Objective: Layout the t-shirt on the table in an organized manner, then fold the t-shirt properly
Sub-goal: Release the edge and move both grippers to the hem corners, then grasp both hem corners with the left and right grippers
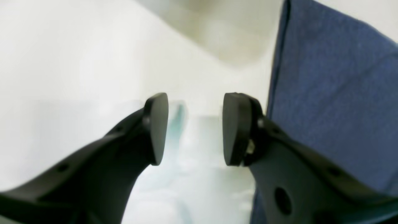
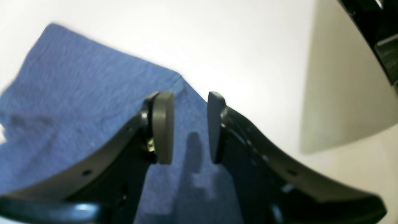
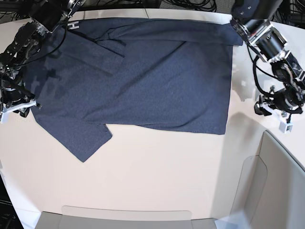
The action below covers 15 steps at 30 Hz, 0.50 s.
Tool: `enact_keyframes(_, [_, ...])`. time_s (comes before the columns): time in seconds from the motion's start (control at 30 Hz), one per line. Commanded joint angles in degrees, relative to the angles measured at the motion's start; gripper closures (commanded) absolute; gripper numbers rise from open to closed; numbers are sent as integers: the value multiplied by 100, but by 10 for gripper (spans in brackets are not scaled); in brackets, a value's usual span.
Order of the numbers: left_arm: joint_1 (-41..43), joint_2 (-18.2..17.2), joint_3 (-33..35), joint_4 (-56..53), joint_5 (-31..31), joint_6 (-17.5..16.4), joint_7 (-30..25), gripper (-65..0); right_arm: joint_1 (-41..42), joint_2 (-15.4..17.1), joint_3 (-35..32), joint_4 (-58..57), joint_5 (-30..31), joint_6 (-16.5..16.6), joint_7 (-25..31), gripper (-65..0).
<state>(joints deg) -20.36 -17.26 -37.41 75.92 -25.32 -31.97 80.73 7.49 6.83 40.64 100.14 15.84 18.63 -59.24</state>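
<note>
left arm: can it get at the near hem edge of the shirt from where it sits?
Probably yes. The left gripper is open over bare table, just beside the t-shirt, whose edge lies flat and uncovered next to it. Nothing stands between them in the left wrist or base view.

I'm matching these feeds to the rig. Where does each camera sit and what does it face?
Left wrist: behind the open left gripper, over bare table beside the t-shirt.
Right wrist: behind the open right gripper, over the shirt's corner.
Base: overhead, looking down; both arms show.
All share the shirt.
</note>
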Motion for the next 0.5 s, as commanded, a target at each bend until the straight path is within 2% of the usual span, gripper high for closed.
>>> enact_keyframes(0.0, [-166, -151, 0, -159, -285, -25, -73, -281, 91, 104, 151, 4, 162, 5, 127, -186])
enact_keyframes(0.1, [-219, -310, 0, -695, -663, -25, -73, -281, 135, 104, 512, -269, 566, 5, 127, -186])
enact_keyframes(0.23, [-228, -292, 44, -1082, -998, -25, -165, -281, 161, 104, 907, -867, 1067, 5, 127, -186])
enact_keyframes(0.47, [-544, -283, 158, -1838, -1068, -34, -570, -281, 65, 113, 1039, -1315, 1436, 14, 135, -186])
